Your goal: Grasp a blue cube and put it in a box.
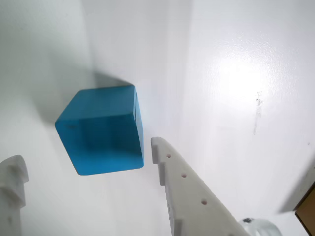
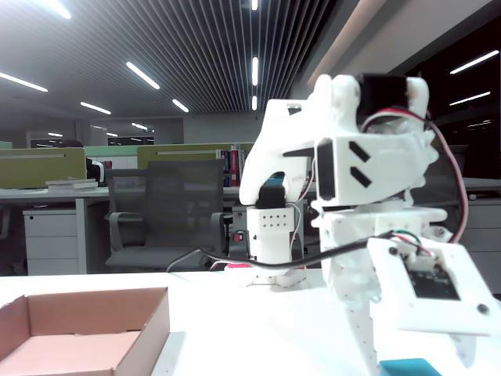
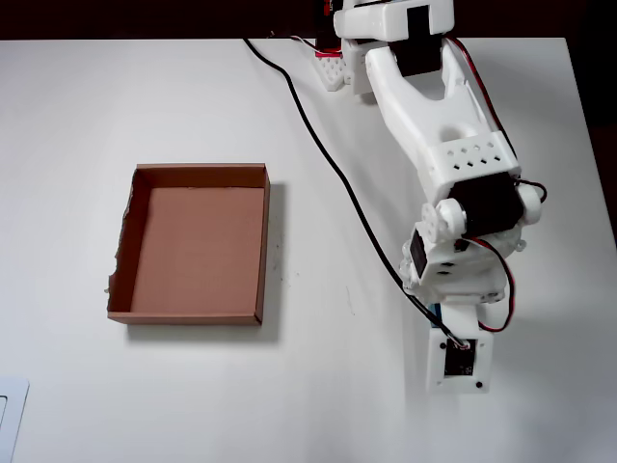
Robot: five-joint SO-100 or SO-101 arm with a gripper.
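In the wrist view the tool [image 1: 86, 164] hangs with its fingers spread apart, one long perforated white finger [image 1: 189, 189] on the right and a shorter tip at the lower left. The blue cube [image 1: 102, 130] sits on the white worktop [image 1: 231, 73] between them, touching neither. In the overhead view the arm [image 3: 439, 145] hides the cube; the box [image 3: 198, 241] lies well apart to the left, holding nothing, with a black cable [image 3: 333, 164] trailing between
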